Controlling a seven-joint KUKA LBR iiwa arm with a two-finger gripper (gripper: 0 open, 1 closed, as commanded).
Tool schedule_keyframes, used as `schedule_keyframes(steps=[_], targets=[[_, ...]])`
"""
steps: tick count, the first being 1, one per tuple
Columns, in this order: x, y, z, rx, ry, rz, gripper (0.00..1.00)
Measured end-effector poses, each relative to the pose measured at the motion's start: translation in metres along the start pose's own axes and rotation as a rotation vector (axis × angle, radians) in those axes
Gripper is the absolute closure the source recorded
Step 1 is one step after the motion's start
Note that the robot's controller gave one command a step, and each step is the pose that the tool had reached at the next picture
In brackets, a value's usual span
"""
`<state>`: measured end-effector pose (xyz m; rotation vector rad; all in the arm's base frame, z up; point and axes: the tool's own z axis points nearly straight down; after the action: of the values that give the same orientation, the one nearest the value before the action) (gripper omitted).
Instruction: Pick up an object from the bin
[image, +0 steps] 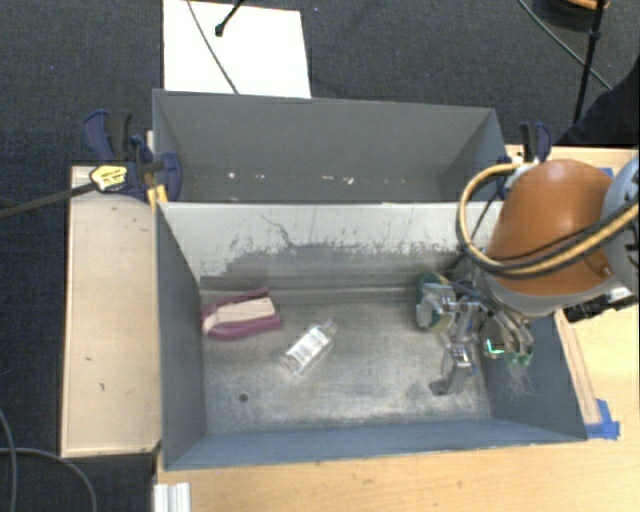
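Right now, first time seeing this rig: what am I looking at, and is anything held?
One camera looks down on a grey metal bin from above, slightly from one side. The robot arm, under an orange cover, reaches in from the right. Its gripper is low over the floor at the bin's right end. Two loose things lie on the floor: a pink-and-white block at the left and a small clear bottle near the middle. Both lie apart from the gripper, so neither is held.

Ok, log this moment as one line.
tool: low in bin, right side | clear plastic item: centre, apart | pink-and-purple block: left, near back wall
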<state>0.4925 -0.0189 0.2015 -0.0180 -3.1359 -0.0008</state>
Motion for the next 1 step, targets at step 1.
schedule_keyframes(steps=[1], targets=[[-0.0792, -0.095, 0.1138, 0.0, -0.014, -0.116, 0.0]])
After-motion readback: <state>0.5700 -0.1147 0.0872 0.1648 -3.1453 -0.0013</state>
